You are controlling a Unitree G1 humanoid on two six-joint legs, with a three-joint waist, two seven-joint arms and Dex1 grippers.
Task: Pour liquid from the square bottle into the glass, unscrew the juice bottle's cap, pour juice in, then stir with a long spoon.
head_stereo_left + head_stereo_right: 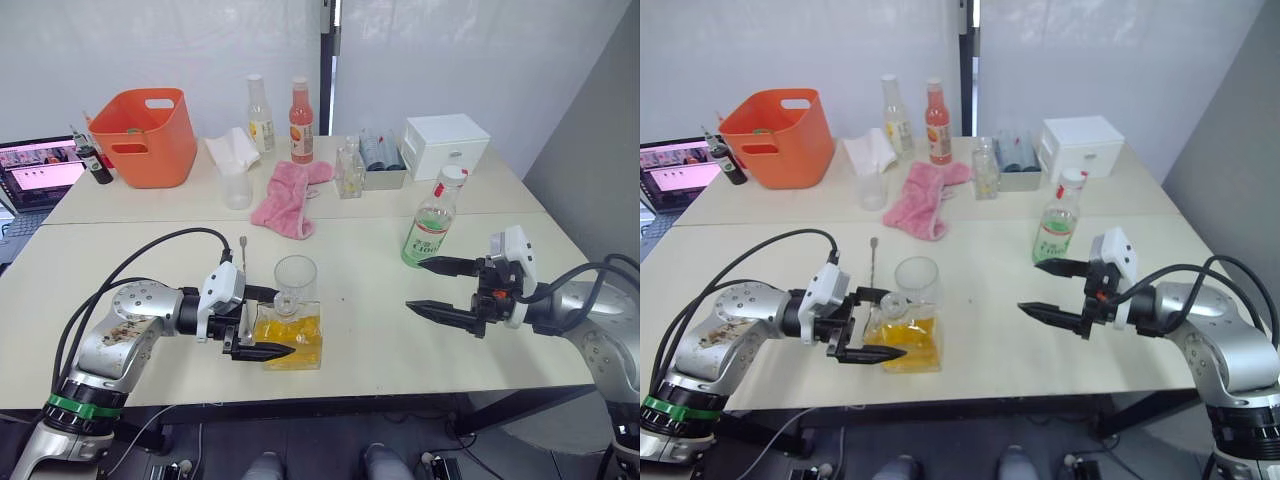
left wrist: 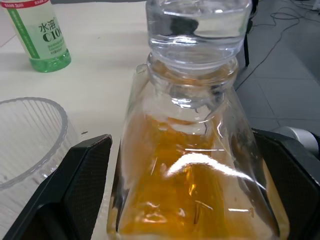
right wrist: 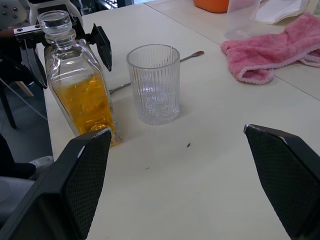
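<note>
Head camera first: the left tool [image 1: 262,322] is sitting with its black fingers spread on either side of the square bottle [image 1: 290,338], which is standing upright near the front edge of the worktop [image 1: 370,250] with orange liquid in it. Can't tell if the fingers are actually pressing the sides. The glass [image 1: 295,282] is standing empty right behind the bottle, and the long spoon [image 1: 241,256] is lying flat just beside the glass on the robot's left. The right tool [image 1: 437,287] is hovering wide open, holding nothing, with the juice bottle [image 1: 432,219] standing just behind it, the cap [image 1: 451,175] on top.

Left wrist camera: the bottle's shoulder and stopper are sitting between the two fingers [image 2: 65,195], the ribbed glass rim showing off to one side.

Right wrist camera: its two pads [image 3: 82,175] are sitting far apart, with the bottle and glass beyond, close together, and a pink cloth [image 3: 275,55] farther back.
</note>
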